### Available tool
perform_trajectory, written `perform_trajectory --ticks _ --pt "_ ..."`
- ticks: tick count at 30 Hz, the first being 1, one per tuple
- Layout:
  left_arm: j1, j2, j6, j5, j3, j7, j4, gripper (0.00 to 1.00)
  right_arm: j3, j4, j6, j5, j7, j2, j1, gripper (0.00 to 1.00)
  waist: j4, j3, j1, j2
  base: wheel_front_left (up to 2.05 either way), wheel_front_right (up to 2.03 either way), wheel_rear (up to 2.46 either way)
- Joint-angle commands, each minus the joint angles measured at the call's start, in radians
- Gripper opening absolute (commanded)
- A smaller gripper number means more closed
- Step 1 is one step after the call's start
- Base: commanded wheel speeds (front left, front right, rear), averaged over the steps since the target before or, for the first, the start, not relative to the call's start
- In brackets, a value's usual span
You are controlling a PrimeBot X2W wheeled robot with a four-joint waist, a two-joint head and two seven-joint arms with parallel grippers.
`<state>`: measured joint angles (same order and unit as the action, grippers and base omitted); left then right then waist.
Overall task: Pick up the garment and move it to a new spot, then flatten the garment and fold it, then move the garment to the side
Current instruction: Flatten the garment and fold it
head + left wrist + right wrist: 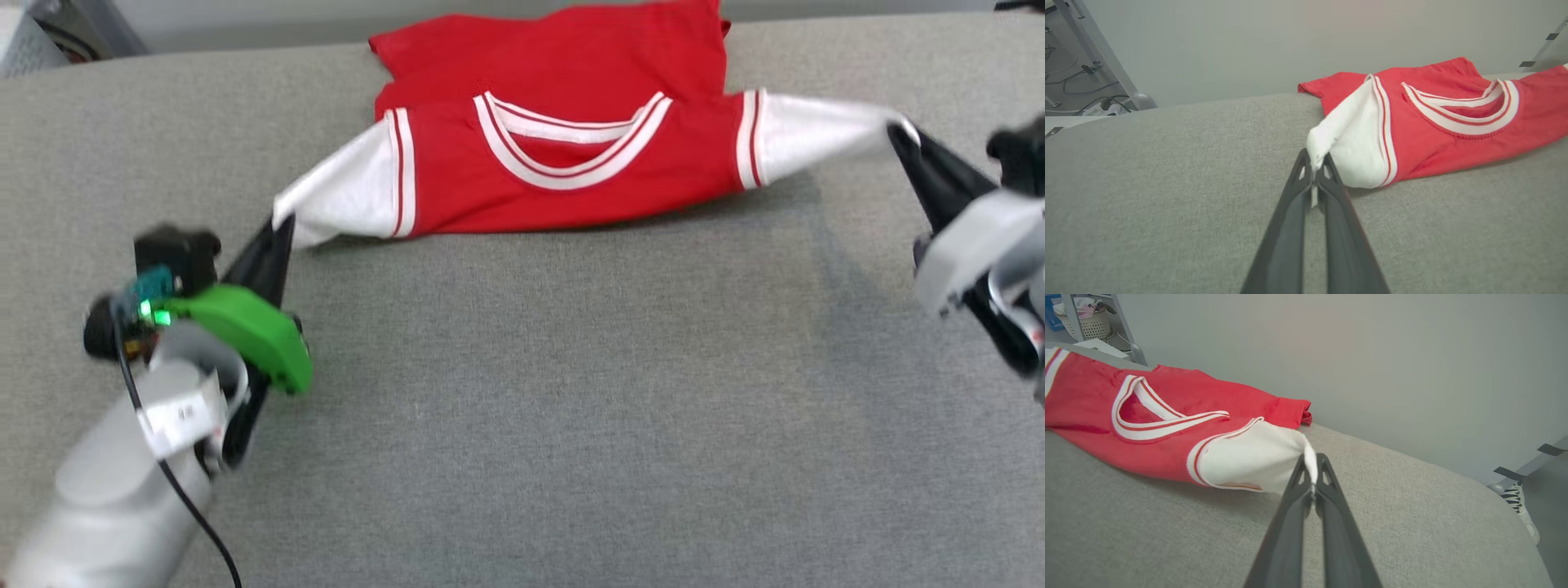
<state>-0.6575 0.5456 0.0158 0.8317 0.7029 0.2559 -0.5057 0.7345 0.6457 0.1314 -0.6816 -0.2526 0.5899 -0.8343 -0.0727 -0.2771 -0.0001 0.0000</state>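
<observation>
A red shirt (571, 188) (white sleeves, striped trim) lay stretched along the far side of a grey surface (571, 408). The left tool (282, 224) was pinched closed on one sleeve tip and the right tool (900, 137) on the other, with the shirt between them.
</observation>
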Motion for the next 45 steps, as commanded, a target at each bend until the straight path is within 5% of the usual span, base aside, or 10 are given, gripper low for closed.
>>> perform_trajectory --ticks 1,9,16,29,36,38,39,40,45 --pt "0.056 0.011 0.016 0.014 -0.01 0.006 0.024 0.0 -0.009 -0.018 -0.001 -0.015 -0.008 0.019 0.049 0.0 0.008 0.063 0.0001 0.0 0.0 0.0 0.0" --pt "0.397 0.031 0.11 0.014 -0.031 0.006 0.144 0.0 -0.103 -0.103 -0.001 -0.028 -0.009 0.072 0.413 0.0 0.012 0.165 0.0001 0.0 0.0 0.0 0.0" --pt "0.539 0.005 0.137 0.008 -0.076 0.006 0.156 0.0 -0.214 -0.112 -0.001 -0.024 -0.008 0.058 0.628 0.0 0.017 0.21 0.0001 0.0 0.0 0.0 0.0" --pt "0.754 -0.045 0.157 -0.033 -0.186 0.006 0.195 0.0 -0.443 -0.208 -0.001 0.027 0.055 0.008 0.971 0.0 0.024 0.259 0.0001 0.0 0.0 0.0 0.0" --pt "0.771 -0.071 0.138 -0.074 -0.219 0.006 0.202 0.0 -0.538 -0.309 -0.001 0.078 0.159 -0.038 1.028 0.0 0.029 0.26 0.0001 0.0 0.0 0.0 0.0" --pt "0.768 -0.078 0.13 -0.082 -0.22 0.006 0.202 0.0 -0.555 -0.328 -0.001 0.088 0.181 -0.045 1.022 0.49 0.031 0.258 0.0001 0.0 0.0 0.0 0.0" --pt "0.763 -0.082 0.127 -0.09 -0.223 0.006 0.206 0.0 -0.564 -0.339 -0.001 0.091 0.194 -0.047 1.018 0.83 0.033 0.256 0.0001 0.0 0.0 0.0 0.0" --pt "0.76 -0.086 0.127 -0.096 -0.225 0.006 0.209 0.0 -0.57 -0.349 -0.001 0.092 0.204 -0.048 1.013 1.0 0.034 0.254 0.0001 0.0 0.0 0.0 0.0" --pt "0.738 -0.102 0.13 -0.138 -0.237 0.006 0.245 0.0 -0.625 -0.421 -0.001 0.102 0.235 -0.03 0.973 1.0 0.046 0.236 0.0001 0.0 0.0 0.0 0.0"
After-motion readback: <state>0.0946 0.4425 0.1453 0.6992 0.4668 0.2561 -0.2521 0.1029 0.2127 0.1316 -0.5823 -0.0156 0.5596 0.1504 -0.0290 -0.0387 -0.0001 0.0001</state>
